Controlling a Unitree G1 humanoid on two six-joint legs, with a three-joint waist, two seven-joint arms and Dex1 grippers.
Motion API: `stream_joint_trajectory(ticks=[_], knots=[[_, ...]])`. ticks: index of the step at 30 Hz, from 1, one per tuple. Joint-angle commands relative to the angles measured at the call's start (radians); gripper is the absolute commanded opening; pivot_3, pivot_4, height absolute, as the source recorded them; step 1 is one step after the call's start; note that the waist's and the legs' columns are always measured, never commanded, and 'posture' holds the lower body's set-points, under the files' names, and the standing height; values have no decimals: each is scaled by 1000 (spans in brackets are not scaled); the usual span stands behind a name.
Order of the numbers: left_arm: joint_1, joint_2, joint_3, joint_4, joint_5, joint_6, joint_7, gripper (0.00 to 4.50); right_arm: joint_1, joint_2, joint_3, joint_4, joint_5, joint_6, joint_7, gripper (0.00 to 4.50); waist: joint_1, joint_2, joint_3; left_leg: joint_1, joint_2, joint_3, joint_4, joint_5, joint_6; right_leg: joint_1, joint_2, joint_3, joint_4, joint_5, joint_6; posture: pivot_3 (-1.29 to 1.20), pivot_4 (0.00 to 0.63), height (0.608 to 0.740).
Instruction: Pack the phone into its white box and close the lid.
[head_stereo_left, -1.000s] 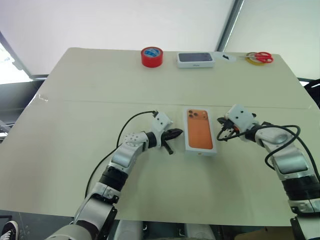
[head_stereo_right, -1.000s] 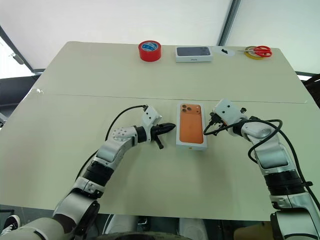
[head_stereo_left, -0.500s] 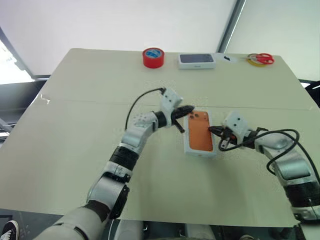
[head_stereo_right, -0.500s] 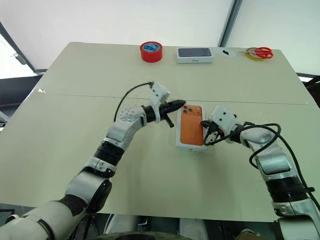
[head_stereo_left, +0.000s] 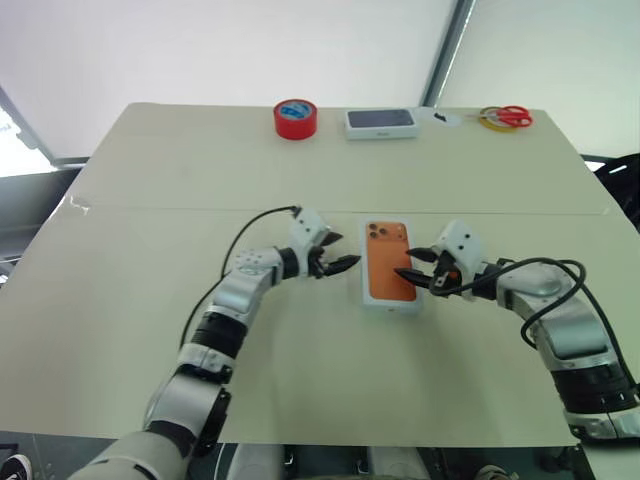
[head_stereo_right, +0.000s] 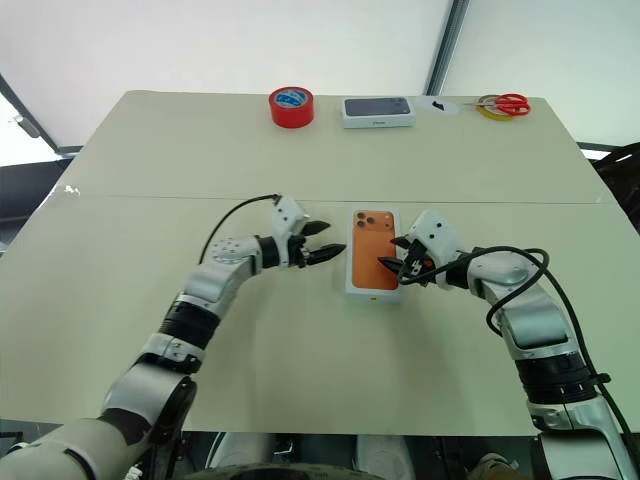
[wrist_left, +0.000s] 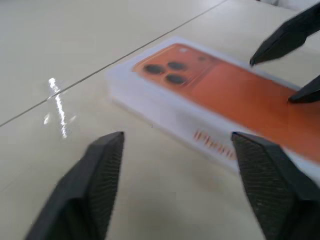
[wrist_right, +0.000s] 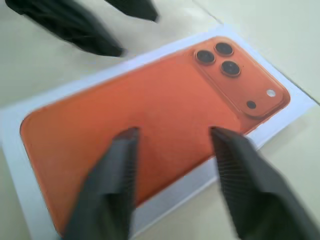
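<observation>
White box (head_stereo_left: 390, 265), orange-topped, lies mid-surface (head_stereo_left: 150, 200); left end effector (head_stereo_left: 345, 265) beside it and right end effector (head_stereo_left: 410, 277) over its edge, shut seconds ago, now gape open, so probably lid pressed and released

Box (head_stereo_left: 390, 264) lies flat mid-table (head_stereo_left: 150, 330), lid face with the orange phone picture up. Left gripper (head_stereo_left: 336, 262) sits just beside its left long edge, fingers spread, a narrow strip of bare table between. Right gripper (head_stereo_left: 416, 268) reaches over the right long edge, fingers parted above the lid face; that side is blocked. Near short edge and far short edge of the box are both free, with bare table around. Black cables loop off both wrists, left one arching above the table, right one (head_stereo_left: 545, 290) trailing beside the forearm. Far edge holds red tape roll (head_stereo_left: 295, 118), second box (head_stereo_left: 381, 122), scissors (head_stereo_left: 503, 117), all well apart from the middle.
</observation>
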Motion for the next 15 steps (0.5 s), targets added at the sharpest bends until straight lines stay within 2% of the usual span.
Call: stream_joint_trajectory(ticks=[1,6,11,15], knots=[[38,101,45,-218,-58,120,-31,4500,-32,-23,-54,14,40,-48,40,4412,2,0,0,-1,0,0,1,0,0,-1,0,0,0,0,0,0,150,730],[140,258,211,-358,-166,158,-62,4500,-25,-83,-122,8,200,33,206,4469,2,0,0,-2,-1,0,1,0,0,-1,-1,0,0,0,0,0,150,730],[293,388,328,-436,-208,194,-59,4500,-12,-163,-148,81,198,-18,286,4469,-3,0,0,-1,-1,0,0,-1,1,-1,-1,0,0,0,0,0,150,730],[403,423,396,-466,-245,199,-52,4500,-17,-206,-142,150,159,-76,325,4469,0,1,0,-1,-1,0,0,-3,5,-1,-3,0,0,0,0,0,150,730]])
